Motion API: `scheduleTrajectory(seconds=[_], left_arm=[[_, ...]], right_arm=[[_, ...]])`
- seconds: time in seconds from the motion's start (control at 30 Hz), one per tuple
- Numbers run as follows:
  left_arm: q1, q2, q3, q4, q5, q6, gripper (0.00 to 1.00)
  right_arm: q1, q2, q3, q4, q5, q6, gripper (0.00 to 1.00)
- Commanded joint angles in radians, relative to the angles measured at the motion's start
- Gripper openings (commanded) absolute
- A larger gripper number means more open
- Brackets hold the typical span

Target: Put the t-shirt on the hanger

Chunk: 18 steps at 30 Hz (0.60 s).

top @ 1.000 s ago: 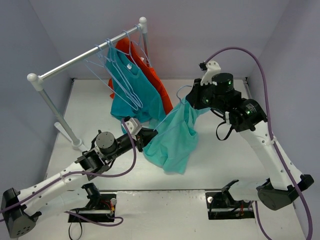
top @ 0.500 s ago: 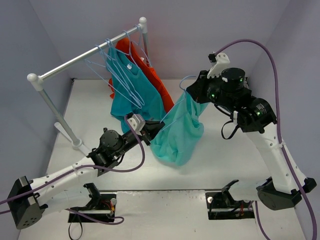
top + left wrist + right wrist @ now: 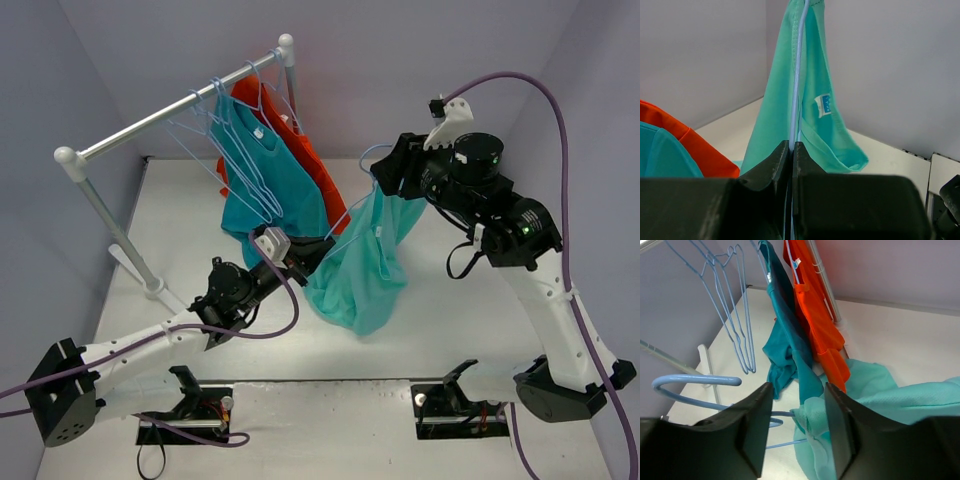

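At the middle of the table, the left gripper (image 3: 791,146) is pinched fully together on the thin blue wire of the hanger (image 3: 798,70), which rises straight out from between the fingertips in the wrist view. That arm lies low and stretched out from its base at the near left, reaching toward the centre.

The right gripper (image 3: 799,386) has its jaws parted. A bunch of the t-shirt (image 3: 360,275) and a run of the hanger wire sit in the gap, and I can't see either finger pressing on them. That arm stands tall, elbow high, gripper pointing nearly level, leftward, at the hanger's top.

The hanger slants from the left gripper up and to the right, its curved hook at the upper end beside the right gripper. The t-shirt is draped on it and sags toward the near edge, its white label (image 3: 823,105) showing.

Behind, a rail (image 3: 170,112) carries spare hangers (image 3: 205,135), a darker teal shirt (image 3: 275,190) and an orange garment (image 3: 312,155). The teal shirt's hem hangs just beside the left gripper.
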Motion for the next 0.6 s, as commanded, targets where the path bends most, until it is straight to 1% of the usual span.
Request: scheduleTrajectory(seconds=[0.0, 0.07, 0.1, 0.23, 0.43, 0.57], left_arm=[[-0.004, -0.026, 0.030, 0.318, -0.008, -0.020, 0.00], [-0.004, -0.027, 0.024, 0.321, -0.011, -0.018, 0.00], [-0.004, -0.029, 0.019, 0.322, -0.015, -0.016, 0.00], [-0.001, -0.038, -0.009, 0.332, -0.026, -0.014, 0.00], [-0.001, -0.066, -0.042, 0.319, -0.028, -0.010, 0.00], [0.000, -0.091, -0.050, 0.266, 0.018, -0.007, 0.00]], right_arm=[[0.008, -0.034, -0.015, -0.021, 0.039, -0.026, 0.47], [0.008, -0.041, -0.018, -0.027, 0.046, -0.036, 0.49], [0.008, -0.051, -0.021, -0.033, 0.087, -0.048, 0.52], [0.007, -0.084, -0.040, -0.051, 0.146, -0.076, 0.60], [0.007, -0.133, -0.083, -0.093, 0.230, -0.153, 0.64], [0.006, -0.175, -0.115, -0.098, 0.261, -0.262, 0.69]])
